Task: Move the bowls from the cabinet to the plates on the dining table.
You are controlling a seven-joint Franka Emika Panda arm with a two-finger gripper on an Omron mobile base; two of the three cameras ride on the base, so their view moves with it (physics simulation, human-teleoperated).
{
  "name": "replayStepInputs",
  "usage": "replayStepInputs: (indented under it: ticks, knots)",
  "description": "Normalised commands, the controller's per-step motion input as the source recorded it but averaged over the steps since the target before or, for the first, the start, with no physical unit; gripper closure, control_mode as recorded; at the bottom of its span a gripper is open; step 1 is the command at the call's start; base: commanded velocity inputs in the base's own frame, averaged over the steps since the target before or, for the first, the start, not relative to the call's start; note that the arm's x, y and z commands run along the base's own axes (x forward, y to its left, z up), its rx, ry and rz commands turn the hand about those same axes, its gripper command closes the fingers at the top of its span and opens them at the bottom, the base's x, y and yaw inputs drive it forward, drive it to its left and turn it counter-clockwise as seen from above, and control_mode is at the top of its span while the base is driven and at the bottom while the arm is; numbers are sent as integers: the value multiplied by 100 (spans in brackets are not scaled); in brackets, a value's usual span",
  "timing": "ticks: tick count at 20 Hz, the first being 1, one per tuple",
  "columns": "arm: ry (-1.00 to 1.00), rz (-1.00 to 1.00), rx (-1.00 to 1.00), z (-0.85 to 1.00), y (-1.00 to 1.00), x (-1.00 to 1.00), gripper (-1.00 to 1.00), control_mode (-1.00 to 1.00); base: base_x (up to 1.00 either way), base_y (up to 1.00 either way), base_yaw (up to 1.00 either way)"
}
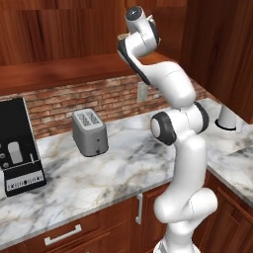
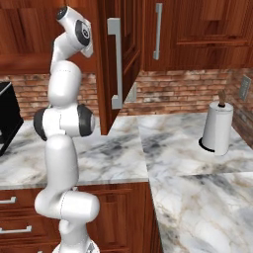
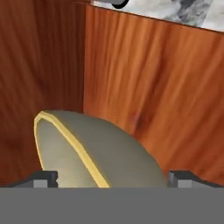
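A tan-beige bowl with a yellow rim lies close in front of the hand, against the red-brown wooden inner walls of the cabinet. My gripper is open, and its two dark fingertips stand wide apart on either side of the bowl without pinching it. In the base views the arm reaches up into the cabinet, beside its opened door with a long silver handle. The other bowl, the plates and the dining table are out of view.
On the marble counter below stand a silver toaster and a black coffee machine. A paper towel roll stands in the corner to the right. Drawers with short handles run under the counter.
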Motion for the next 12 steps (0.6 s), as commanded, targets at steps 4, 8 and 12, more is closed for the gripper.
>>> replayStepInputs:
  ticks: [4, 8, 12]
  knots:
    - [3, 6, 1, -38, 13, 30, -100, -100, 0, 0, 0]
    - [9, 15, 0, -93, 23, 3, -100, -100, 0, 0, 0]
    - [8, 15, 0, -100, 16, 6, -100, -100, 0, 0, 0]
